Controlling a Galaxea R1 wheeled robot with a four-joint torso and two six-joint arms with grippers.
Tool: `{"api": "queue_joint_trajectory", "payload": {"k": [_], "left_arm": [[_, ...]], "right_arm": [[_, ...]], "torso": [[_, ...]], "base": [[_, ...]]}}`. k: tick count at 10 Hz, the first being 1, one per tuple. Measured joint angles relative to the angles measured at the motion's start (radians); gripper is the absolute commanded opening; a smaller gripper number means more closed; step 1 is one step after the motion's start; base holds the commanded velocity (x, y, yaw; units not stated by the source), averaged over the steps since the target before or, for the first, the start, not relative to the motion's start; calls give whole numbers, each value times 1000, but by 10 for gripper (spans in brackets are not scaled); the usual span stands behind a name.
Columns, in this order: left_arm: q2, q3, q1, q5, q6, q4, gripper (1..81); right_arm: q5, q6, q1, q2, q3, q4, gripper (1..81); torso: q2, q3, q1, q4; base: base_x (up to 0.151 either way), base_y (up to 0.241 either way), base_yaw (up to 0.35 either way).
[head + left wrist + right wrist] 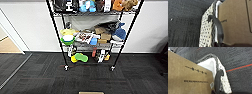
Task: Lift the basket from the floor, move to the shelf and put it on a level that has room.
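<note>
Nearest the wrist cameras is the rectangular cream chunky-woven basket (pixel 206 31) with its dark braided rim, a brown cardboard box (pixel 235 21) sitting inside it; in the head view only a tan sliver of that box (pixel 91 92) peeks in at the bottom edge, over the dark grey carpet-tile floor (pixel 45 72). Going left to right, the left wrist camera looks close along one black loop handle (pixel 218 29), and the right wrist camera along the other black loop handle (pixel 217 80), but whether either arm's fingers are open, closed or gripping a handle cannot be told. The basket seems to be in the carrying stage. The tall black wire shelf (pixel 57 32) stands ahead against the white wall, its visible tiers crowded with bags, boxes and toys. Placing it probably calls for closing in squarely and raising the basket above these cluttered tiers.
</note>
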Motion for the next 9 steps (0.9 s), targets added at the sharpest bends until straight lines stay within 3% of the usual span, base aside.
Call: {"api": "queue_joint_trajectory", "payload": {"k": [4,9], "left_arm": [[-121,222,-7,13,-15,-2,10],[-199,330,-63,8,-26,-35,10]], "right_arm": [[50,4,-3,-78,148,76,10],[74,18,10,-106,226,98,10]], "torso": [[58,0,-35,0],[227,-1,-143,0]], "base": [[0,0,0],[0,0,0]]}}
